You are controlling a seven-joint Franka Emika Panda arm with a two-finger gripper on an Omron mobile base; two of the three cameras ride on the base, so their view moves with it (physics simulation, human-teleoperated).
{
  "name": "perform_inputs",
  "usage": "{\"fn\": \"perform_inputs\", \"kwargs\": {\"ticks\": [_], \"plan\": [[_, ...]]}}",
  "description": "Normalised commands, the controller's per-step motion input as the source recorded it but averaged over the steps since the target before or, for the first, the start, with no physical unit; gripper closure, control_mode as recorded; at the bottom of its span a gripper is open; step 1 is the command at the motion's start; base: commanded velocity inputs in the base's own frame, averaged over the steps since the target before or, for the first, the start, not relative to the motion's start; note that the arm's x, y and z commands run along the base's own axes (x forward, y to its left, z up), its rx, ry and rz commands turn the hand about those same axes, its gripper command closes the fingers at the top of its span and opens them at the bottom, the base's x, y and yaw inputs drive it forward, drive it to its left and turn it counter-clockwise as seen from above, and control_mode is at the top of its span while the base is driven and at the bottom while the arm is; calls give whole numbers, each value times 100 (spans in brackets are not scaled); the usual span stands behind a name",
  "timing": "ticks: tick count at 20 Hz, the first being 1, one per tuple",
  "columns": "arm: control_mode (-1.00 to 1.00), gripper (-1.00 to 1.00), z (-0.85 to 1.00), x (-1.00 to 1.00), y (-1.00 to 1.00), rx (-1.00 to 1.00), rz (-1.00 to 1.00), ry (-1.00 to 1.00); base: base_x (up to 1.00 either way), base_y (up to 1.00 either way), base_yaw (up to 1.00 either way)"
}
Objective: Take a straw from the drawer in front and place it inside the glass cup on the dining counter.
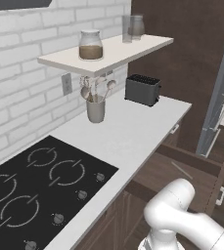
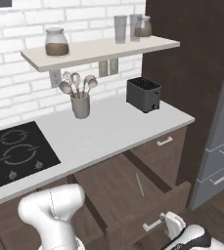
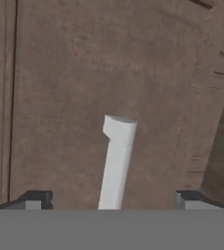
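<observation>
White brick backs a white desk (image 2: 108, 132) that carries a black hob (image 1: 35, 190) with 4 rings, a grey utensil holder (image 2: 80, 106) full of spoons and a black toaster (image 2: 144, 94). From the holder, the toaster sits at about 3 o'clock in both base views, and the hob lies toward 7 o'clock. Above them a pale shelf (image 2: 99, 51) holds a jar (image 2: 56, 42) with brown contents at its left end and 2 clear glasses (image 2: 120, 22) beside a second jar (image 2: 143, 27) at its right end. A steel fridge door (image 2: 221, 146) stands at the right edge.

Below the desk, the dark brown drawer (image 2: 128, 195) is pulled out, its inside open to view. The straw (image 2: 139, 184) lies flat on the drawer floor, a thin pale stick pointing roughly from 12 to 6 o'clock in the right base view; in the left base view it shows as a short slanted line (image 1: 181, 171).

At the drawer's front, the silver bar handle (image 2: 151, 225) sticks out, and the gripper (image 2: 174, 224) is just beside it at about 3 o'clock. In the hand view the handle (image 3: 117, 161) rises as a pale bar between the 2 dark fingertips (image 3: 35, 197), which stand wide apart, one at each lower corner, touching neither the bar nor anything else. The gripper is spread fully and holds nothing. Brown wood of the drawer front lies behind the bar.
</observation>
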Motion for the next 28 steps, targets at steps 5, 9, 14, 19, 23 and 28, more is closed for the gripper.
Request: {"fn": "perform_inputs", "kwargs": {"ticks": [5,9,14,19,23,28], "plan": [[-100,-100,56,-20,0,-21,0,19,0,0,0],[-100,-100,66,-24,0,-21,0,25,0,0,0],[-100,-100,62,-22,1,-23,-1,33,0,0,0],[-100,-100,65,-6,15,-24,0,38,0,0,0],[-100,-100,62,-3,23,-24,-3,39,0,0,0],[-100,-100,32,-1,46,-25,-7,30,0,0,0]]}}
